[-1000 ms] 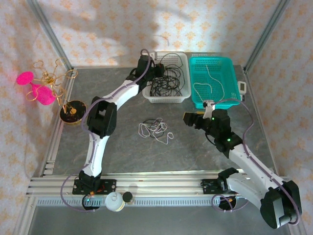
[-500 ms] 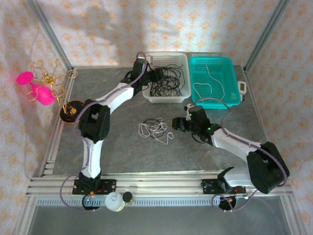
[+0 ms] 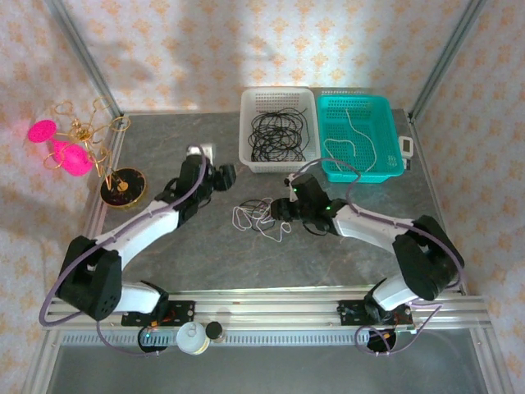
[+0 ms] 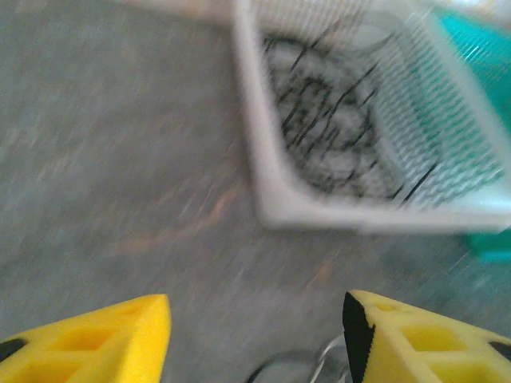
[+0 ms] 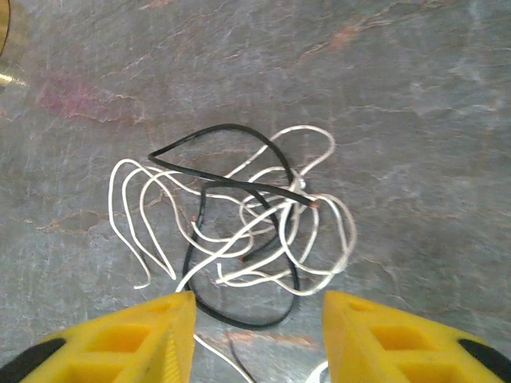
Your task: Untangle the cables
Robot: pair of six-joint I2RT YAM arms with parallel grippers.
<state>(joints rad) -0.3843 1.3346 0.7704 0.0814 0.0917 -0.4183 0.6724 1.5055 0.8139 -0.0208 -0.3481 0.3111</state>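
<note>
No text, label, brand, number or sign is legible, whether on the cables (image 5: 239, 209), the white basket (image 3: 245, 131) or the teal basket (image 3: 354, 97).

On the grey surface (image 3: 148, 141), a white basket (image 3: 279, 90) sits at twelve o'clock, with a teal basket (image 3: 354, 98) just beside it at one. A pink-and-gold ornament (image 3: 74, 158), perhaps wire flowers, stands at ten.
</note>
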